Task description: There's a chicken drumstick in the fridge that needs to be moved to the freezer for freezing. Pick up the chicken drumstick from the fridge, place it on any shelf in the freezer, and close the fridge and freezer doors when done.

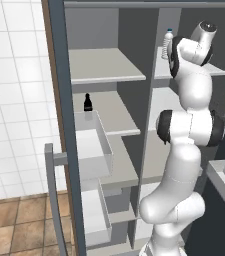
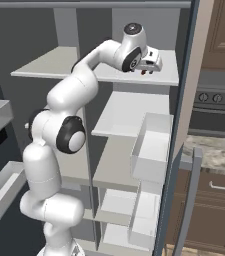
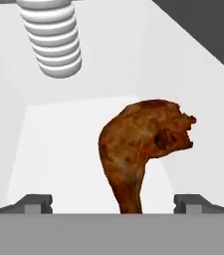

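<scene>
Hand view: gripper (image 3: 113, 203) open, tips wide at 8 and 4 o'clock astride the drumstick (image 3: 141, 144); advance until the thin stub sits between pads, then close.

A small dark bottle (image 1: 88, 102) stands upright, well to the left of a clear ribbed water bottle with a blue cap (image 1: 168, 43). Farther left of the small dark bottle is a white tiled wall (image 1: 14, 100), above a brown tiled floor (image 1: 19, 225).
</scene>
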You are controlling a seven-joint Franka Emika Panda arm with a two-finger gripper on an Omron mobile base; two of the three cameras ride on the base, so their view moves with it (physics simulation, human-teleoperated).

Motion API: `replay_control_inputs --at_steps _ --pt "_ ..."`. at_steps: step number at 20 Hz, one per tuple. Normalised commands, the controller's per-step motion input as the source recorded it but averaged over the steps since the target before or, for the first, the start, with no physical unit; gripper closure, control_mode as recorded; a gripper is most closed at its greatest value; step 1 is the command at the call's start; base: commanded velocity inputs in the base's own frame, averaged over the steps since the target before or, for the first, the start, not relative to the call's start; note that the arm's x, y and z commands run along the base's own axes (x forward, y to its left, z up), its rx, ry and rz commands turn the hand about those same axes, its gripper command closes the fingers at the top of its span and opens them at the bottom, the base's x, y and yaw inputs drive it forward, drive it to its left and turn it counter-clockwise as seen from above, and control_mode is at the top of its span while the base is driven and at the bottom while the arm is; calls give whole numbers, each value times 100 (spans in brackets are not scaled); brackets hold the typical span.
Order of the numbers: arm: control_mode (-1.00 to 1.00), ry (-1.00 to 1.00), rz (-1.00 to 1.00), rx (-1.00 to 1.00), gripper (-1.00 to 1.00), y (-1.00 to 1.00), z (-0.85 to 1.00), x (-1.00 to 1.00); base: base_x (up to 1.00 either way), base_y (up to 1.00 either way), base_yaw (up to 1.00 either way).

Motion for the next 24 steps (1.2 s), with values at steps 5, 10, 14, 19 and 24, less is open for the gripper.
replay_control_inputs --at_steps 5,10,14,19,24 --pt "-100 7 9 0 100 22 -100 -2 0 0 0" --pt "-100 8 12 0 100 15 -100 0 0 0 0" --pt "-100 6 13 0 100 2 -100 0 0 0 0" --pt "-100 7 9 0 100 0 -94 -15 0 0 0" --pt "-100 23 0 0 100 0 -23 -97 0 0 0"
